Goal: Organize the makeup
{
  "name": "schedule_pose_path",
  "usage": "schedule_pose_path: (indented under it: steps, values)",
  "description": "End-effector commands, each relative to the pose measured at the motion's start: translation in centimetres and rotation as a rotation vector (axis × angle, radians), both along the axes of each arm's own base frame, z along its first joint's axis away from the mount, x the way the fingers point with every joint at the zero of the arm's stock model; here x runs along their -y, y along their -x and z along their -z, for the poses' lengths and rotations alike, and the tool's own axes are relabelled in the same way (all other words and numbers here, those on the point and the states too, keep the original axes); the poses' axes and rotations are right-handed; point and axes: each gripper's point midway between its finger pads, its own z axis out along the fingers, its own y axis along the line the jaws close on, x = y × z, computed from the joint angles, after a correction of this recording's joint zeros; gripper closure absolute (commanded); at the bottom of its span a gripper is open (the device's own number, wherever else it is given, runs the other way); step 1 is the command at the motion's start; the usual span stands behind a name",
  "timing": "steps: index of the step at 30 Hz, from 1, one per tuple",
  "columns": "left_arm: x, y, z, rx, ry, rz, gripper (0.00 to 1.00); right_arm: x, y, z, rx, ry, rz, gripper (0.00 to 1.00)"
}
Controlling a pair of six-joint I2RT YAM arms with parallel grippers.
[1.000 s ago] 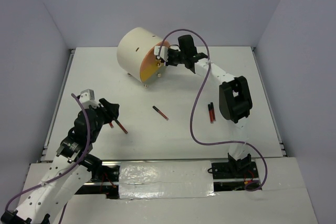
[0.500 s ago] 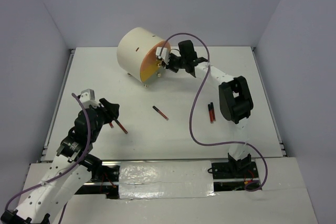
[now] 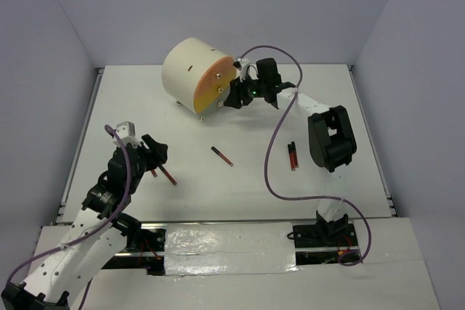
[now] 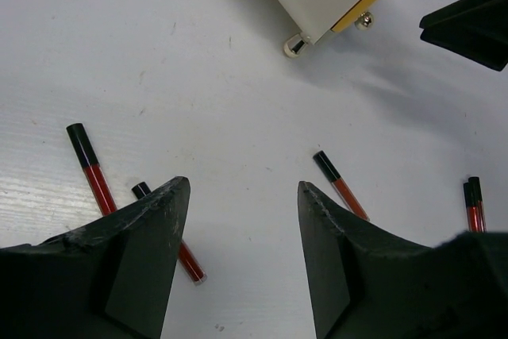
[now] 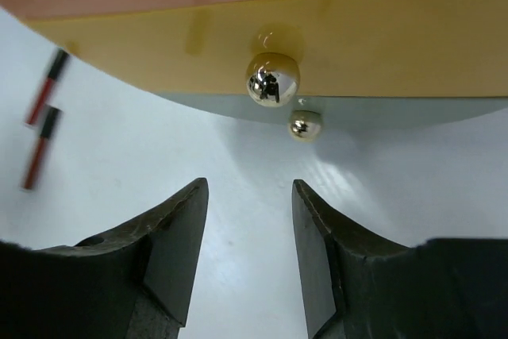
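Note:
Several slim black-and-red sticks lie on the white table: one in the middle point(image 3: 221, 155), a pair point(image 3: 292, 156) at the right, and two point(image 3: 164, 173) by my left gripper. My left gripper point(image 3: 158, 152) is open and empty, well above the table. In the left wrist view point(image 4: 242, 188) one stick point(image 4: 91, 172) lies left of it, another point(image 4: 189, 260) is half hidden under the left finger, and a third point(image 4: 341, 189) lies ahead. My right gripper point(image 3: 232, 98) is open and empty at the chest's orange face, just below a gold knob point(image 5: 272, 78). No brush or packets show.
The cream cylindrical chest point(image 3: 187, 70) lies on its side at the back, standing on small gold ball feet point(image 4: 296, 44). Its yellow drawer front point(image 5: 381, 45) fills the top of the right wrist view. Grey walls close in the table at the left, back and right.
My right gripper has rolled over and dropped lower against the chest's orange face. My left arm has shifted slightly; the sticks have not moved.

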Motion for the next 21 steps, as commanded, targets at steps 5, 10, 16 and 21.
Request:
schedule_pose_path:
  steps: [5, 10, 16, 21]
  values:
    - [0.5, -1.0, -3.5, 0.084, 0.072, -0.010, 0.28, -2.6, -0.7, 0.5, -0.369, -0.232, 0.131, 0.42]
    - [0.6, -1.2, -3.4, 0.072, 0.074, -0.013, 0.27, -2.8, -1.4, 2.0, -0.428, -0.254, 0.186, 0.41]
    - [0.9, -1.4, -3.0, 0.052, 0.082, -0.012, 0.27, -3.3, -2.2, 2.9, -0.488, -0.324, 0.223, 0.42]
    - [0.8, -1.4, -2.7, 0.040, 0.091, -0.022, 0.28, -3.0, -3.4, 3.6, -0.555, -0.377, 0.305, 0.43]
